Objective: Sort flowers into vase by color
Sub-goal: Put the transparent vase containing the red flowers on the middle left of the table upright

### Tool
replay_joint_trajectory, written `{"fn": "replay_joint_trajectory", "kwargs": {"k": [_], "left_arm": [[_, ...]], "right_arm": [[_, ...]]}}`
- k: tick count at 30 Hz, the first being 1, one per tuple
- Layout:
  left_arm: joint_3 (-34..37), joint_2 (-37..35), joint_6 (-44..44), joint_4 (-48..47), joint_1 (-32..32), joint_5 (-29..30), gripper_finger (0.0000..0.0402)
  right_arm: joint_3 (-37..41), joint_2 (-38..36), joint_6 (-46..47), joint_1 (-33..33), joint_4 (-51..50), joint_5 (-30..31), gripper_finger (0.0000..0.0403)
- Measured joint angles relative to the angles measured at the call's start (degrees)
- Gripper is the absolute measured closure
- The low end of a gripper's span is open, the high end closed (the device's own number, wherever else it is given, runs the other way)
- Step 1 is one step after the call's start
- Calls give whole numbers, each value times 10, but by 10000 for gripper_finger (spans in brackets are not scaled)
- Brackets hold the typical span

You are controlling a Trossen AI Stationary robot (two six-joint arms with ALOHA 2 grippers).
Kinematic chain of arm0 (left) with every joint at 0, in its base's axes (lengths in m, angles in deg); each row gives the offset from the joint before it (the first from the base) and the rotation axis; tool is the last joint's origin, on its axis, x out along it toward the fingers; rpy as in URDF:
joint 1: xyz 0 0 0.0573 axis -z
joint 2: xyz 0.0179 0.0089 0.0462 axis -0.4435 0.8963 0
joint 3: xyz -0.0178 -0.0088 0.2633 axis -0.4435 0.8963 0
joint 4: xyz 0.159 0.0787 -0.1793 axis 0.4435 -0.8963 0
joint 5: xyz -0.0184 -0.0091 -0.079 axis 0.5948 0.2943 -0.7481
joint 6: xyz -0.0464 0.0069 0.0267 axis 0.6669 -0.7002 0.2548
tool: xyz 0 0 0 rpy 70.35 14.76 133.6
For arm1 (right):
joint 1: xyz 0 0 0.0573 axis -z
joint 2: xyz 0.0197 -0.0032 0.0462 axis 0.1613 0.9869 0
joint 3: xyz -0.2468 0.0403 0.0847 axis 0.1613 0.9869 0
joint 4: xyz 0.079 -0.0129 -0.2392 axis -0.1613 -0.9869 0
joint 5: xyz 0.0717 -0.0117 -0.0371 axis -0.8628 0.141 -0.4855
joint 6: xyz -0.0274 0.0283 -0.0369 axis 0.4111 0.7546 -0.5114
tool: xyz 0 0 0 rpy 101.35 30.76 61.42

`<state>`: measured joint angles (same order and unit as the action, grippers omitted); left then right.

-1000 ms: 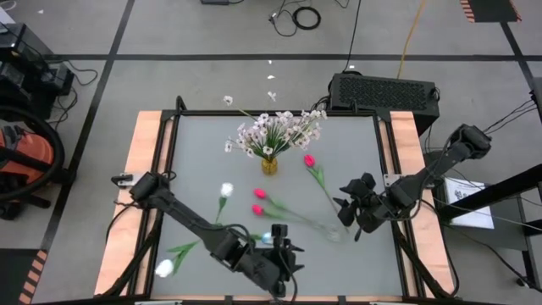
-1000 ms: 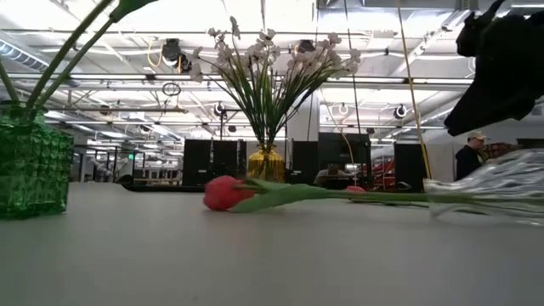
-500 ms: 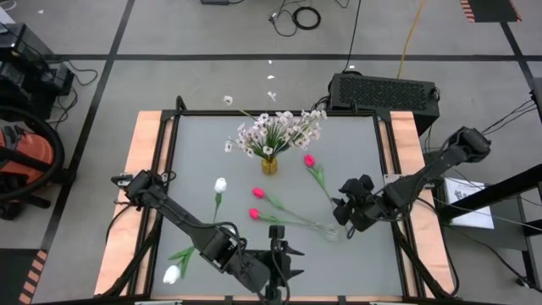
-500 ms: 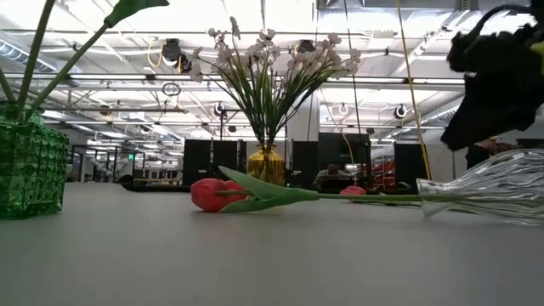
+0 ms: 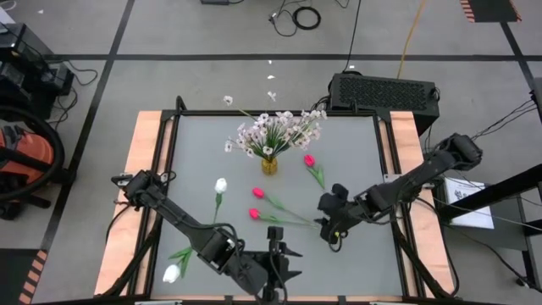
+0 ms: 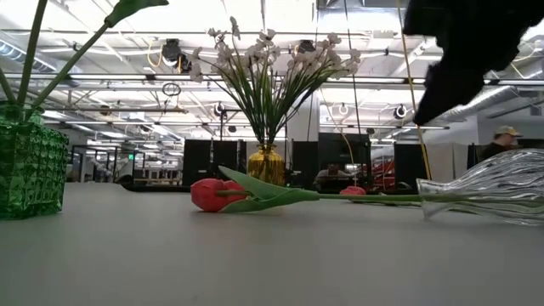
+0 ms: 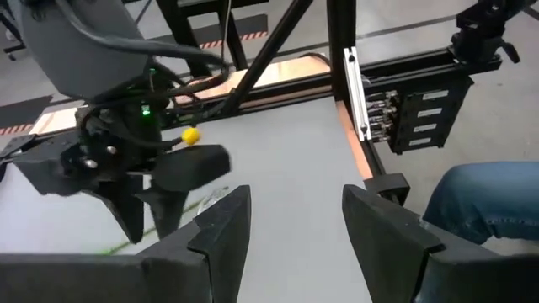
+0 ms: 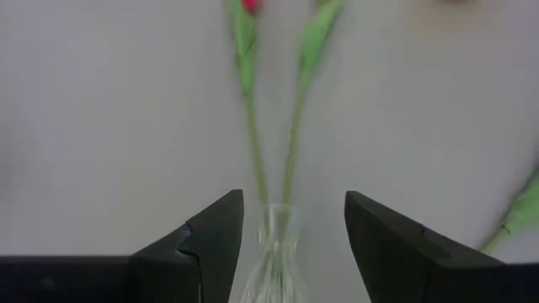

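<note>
Right wrist view shows you the right gripper (image 8: 286, 231) with its fingers apart, nothing clamped; the neck of the clear vase (image 8: 274, 252) lies between the fingertips, and two green stems run from it away to the pink tulips (image 5: 259, 194). Your left gripper (image 7: 290, 223) also stands apart and empty, high over the near table edge. White tulips (image 5: 220, 185) lie separately. No readable writing or label shows anywhere you look.

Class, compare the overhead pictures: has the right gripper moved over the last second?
Yes. The right gripper has shifted leftward across the table, away from the right table rail, and now sits over the clear vase lying with pink tulips.
</note>
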<state>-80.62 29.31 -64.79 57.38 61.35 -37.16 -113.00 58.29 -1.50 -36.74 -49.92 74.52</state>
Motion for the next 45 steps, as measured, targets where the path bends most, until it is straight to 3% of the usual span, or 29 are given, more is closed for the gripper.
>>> {"fn": "replay_joint_trajectory", "kwargs": {"k": [7, 13, 23, 29, 33, 45], "left_arm": [[0, 0, 0, -12, 0, 0, 205], [0, 0, 0, -14, 0, 0, 205], [0, 0, -1, -15, 0, 0, 205], [0, 0, -4, -17, 0, 0, 205], [0, 0, -4, -17, 0, 0, 205], [0, -2, 0, -32, 2, 1, 205]], "right_arm": [[-125, 151, -46, 1, -172, -41, 203], [-154, 216, -71, 6, -176, -47, 203], [-156, 256, -100, 31, -145, -88, 207], [-159, 275, -103, 39, -132, -97, 263], [-158, 274, -100, 38, -126, -95, 269], [-155, 222, -68, -5, -100, -24, 269]]}}
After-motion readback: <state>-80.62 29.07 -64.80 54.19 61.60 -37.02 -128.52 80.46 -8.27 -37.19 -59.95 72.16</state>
